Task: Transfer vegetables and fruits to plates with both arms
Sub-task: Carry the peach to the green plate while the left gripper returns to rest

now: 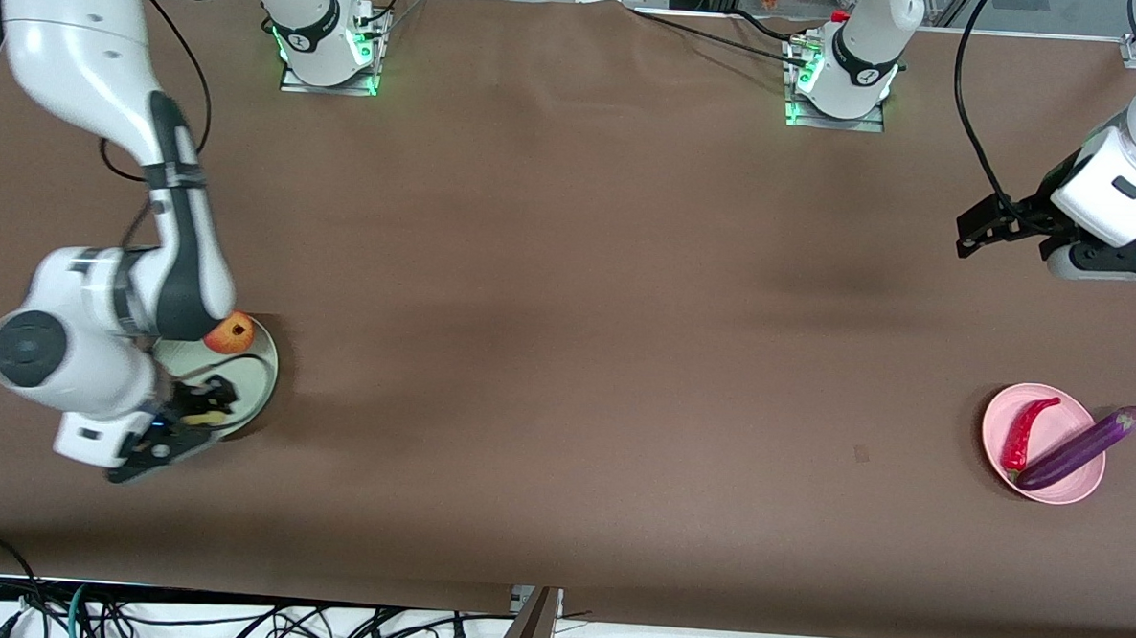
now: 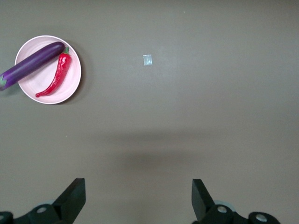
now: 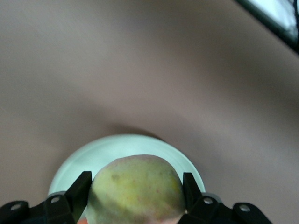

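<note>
My right gripper (image 1: 195,410) is shut on the yellowish peach (image 3: 135,189), low over the mint green plate (image 1: 264,373); the fingers (image 3: 79,189) press its two sides. The round red fruit (image 1: 230,333) lies on that plate's rim side toward the robots' bases, partly hidden by the right arm. At the left arm's end of the table, the purple eggplant (image 1: 1080,447) and the red chili pepper (image 1: 1023,435) lie side by side on the pink plate (image 1: 1088,487), the eggplant's stem end overhanging the rim. My left gripper (image 1: 979,227) hangs open and empty, high over bare table.
The brown table surface (image 1: 566,357) stretches between the two plates. A small pale mark (image 1: 860,454) lies on it beside the pink plate. Both arm bases (image 1: 326,40) stand along the edge farthest from the front camera. Cables trail near the bases.
</note>
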`<action>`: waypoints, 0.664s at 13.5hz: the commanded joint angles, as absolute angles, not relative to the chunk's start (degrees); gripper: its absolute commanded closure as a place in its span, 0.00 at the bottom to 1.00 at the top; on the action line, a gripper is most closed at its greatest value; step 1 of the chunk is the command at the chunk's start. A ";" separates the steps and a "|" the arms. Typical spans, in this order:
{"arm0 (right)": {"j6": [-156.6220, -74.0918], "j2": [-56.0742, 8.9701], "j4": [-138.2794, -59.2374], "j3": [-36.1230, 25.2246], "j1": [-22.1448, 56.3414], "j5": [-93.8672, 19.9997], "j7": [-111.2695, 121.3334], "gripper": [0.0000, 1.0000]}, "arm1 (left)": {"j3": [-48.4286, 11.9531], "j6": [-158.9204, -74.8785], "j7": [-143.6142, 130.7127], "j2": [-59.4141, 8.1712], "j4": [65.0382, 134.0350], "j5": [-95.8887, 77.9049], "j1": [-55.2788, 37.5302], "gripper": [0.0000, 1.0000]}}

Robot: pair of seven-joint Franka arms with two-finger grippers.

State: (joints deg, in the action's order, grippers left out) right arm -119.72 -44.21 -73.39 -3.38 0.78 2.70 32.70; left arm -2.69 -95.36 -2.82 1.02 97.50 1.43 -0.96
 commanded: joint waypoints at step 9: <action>-124.98 -45.35 -82.44 -2.02 -4.74 -2.53 34.11 0.07 | -2.02 -96.06 0.61 1.05 97.65 2.20 -1.14 0.00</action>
State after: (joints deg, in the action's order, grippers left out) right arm -124.24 -46.22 -81.15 -3.01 -3.44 0.23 33.98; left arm -2.27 -95.61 -0.75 0.82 97.65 1.46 -0.93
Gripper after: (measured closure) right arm 0.163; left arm 0.000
